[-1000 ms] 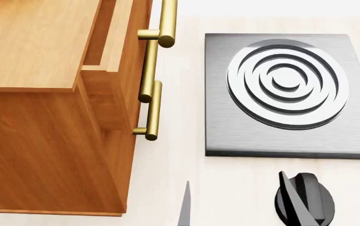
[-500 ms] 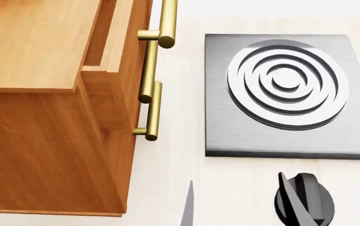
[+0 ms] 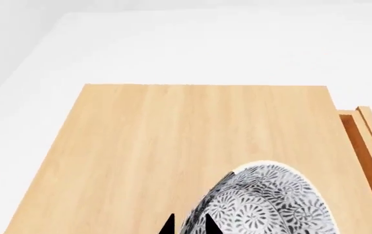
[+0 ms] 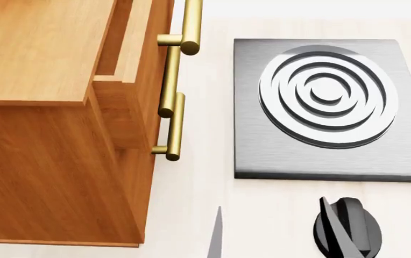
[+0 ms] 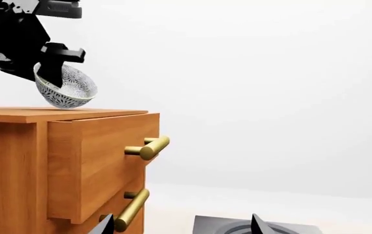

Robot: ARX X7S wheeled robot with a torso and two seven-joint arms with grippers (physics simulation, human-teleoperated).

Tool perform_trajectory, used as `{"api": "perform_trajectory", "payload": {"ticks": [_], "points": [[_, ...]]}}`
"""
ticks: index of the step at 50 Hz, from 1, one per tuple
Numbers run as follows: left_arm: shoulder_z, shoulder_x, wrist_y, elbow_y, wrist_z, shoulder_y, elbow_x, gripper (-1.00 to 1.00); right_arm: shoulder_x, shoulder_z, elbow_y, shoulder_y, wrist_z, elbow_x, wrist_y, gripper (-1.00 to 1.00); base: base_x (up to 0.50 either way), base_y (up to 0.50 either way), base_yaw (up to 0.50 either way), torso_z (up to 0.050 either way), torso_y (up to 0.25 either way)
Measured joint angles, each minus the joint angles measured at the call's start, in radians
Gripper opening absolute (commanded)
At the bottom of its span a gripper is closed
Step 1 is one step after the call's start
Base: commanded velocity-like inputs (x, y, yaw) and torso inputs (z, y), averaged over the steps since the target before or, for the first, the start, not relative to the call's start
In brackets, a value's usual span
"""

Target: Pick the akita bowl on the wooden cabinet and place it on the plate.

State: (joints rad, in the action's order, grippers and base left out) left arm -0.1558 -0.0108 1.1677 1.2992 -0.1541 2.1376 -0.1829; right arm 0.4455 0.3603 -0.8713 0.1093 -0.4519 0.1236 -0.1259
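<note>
The akita bowl (image 3: 270, 204) is white with a dense dark floral pattern. My left gripper (image 3: 189, 225) is shut on its rim, one fingertip inside and one outside. In the right wrist view the bowl (image 5: 67, 90) hangs tilted from that gripper (image 5: 55, 68), with its foot at or just above the flat top of the wooden cabinet (image 5: 63, 114). The head view shows the cabinet (image 4: 48, 134) but not the bowl. My right gripper (image 5: 182, 226) is open and empty, low in front of the stove, by its knob. The plate is out of view.
A grey stove (image 4: 327, 107) with a ringed burner lies right of the cabinet on the pale counter. Brass bar handles (image 4: 173, 107) jut from the cabinet front, and the top drawer (image 4: 123, 48) stands slightly open. A dark part of my right arm (image 4: 347, 231) shows near the front edge.
In the head view a grey fingertip sliver at the bottom has edged slightly to the right. Cabinet and stove have not moved.
</note>
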Motion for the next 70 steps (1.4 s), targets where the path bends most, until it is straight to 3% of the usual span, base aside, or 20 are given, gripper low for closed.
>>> {"api": "perform_trajectory", "payload": {"ticks": [20,28,52,70], "points": [[-0.63,0.008,-0.185,-0.022,-0.004,0.035,-0.482,-1.0,0.006,0.0,-0.008,-0.003,-0.006,0.003,-0.003,1.0,0.0,0.0,0.0,0.0,0.0],[-0.8,-0.001,-0.24,-0.108,-0.013,0.06,-0.631,-1.0,0.009,0.001,-0.017,-0.002,-0.01,0.001,-0.006,1.0,0.0,0.0,0.0,0.0,0.0],[-0.922,-0.115,-0.246,-0.704,-0.105,0.051,-0.803,-1.0,0.022,-0.006,-0.057,0.003,-0.02,0.018,-0.01,1.0,0.0,0.0,0.0,0.0,0.0],[-0.951,-0.185,-0.263,-0.964,-0.08,0.035,-0.822,-1.0,0.022,-0.045,-0.1,0.003,-0.061,0.057,-0.036,1.0,0.0,0.0,0.0,0.0,0.0]]}}
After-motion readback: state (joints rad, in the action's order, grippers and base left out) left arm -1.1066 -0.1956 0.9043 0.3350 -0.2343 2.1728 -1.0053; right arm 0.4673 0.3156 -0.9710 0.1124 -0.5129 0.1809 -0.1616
